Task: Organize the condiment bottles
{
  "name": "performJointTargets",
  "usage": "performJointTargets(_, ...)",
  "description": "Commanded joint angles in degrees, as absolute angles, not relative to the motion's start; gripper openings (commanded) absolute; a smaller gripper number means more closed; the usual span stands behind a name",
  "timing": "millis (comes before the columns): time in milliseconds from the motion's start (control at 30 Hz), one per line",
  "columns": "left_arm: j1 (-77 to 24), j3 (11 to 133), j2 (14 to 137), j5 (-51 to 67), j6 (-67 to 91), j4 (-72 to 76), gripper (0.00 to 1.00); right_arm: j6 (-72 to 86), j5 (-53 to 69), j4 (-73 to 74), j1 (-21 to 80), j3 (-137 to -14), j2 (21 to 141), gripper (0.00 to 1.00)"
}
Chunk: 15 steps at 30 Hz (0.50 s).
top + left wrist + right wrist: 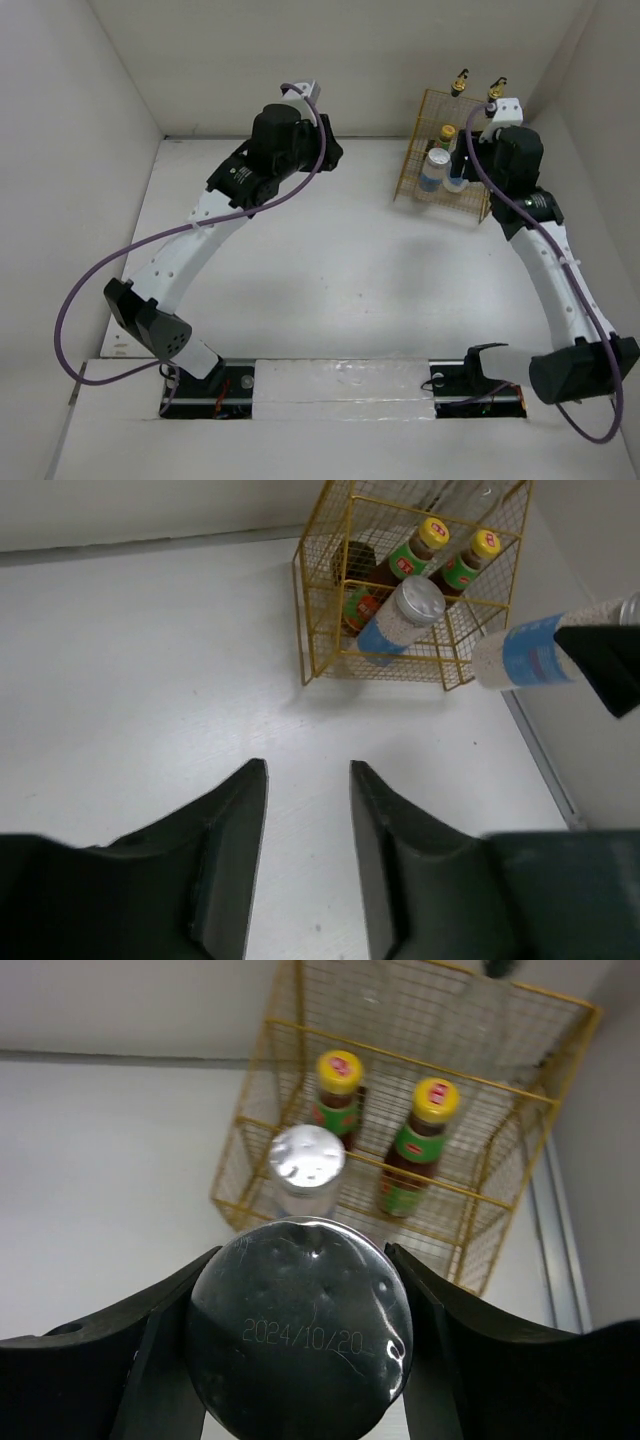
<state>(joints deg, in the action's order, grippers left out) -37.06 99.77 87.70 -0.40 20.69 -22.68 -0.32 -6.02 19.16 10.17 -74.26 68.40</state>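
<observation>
Right wrist view gives you the right gripper (300, 1295) clamped on a silver-lidded jar (300, 1350), a finger on each side of its lid. It sits just in front of the yellow wire rack (480, 1040) at the table's (330, 260) far right corner. Inside the rack you have a second jar (305, 1165) and two yellow-capped sauce bottles (335, 1095). The spouts of two tall glass bottles (461, 82) show at its far edge. Your left gripper (307, 772) holds nothing, fingers a narrow gap apart, above the table left of the rack.
</observation>
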Motion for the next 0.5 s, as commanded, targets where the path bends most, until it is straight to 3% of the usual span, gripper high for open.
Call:
performJointTargets(0,-37.00,98.80,86.48,2.02,20.30,-19.42,0.34,0.62,-6.51,18.98,5.02,-79.88,72.67,0.23)
performJointTargets(33,-37.00,98.79,86.48,2.54,20.30,-19.42,0.42,0.62,-6.50,19.51,3.79,-81.11,74.25,0.23)
performJointTargets(67,-37.00,98.18,86.48,2.55,20.30,-18.90,0.63,0.62,-6.50,19.51,1.78,-82.17,75.75,0.23)
performJointTargets(133,-37.00,98.17,87.01,2.55,20.30,-18.90,0.81,0.62,-5.46,16.89,-1.04,-84.28,79.88,0.22)
performJointTargets(333,-37.00,96.42,86.40,3.08,20.30,-18.90,0.98,1.14,1.49,11.78,-5.01,-86.91,84.71,0.23)
performJointTargets(467,-37.00,95.10,86.40,0.97,20.83,-18.90,0.99,1.14,0.97,11.25,-6.06,-86.92,86.57,0.23)
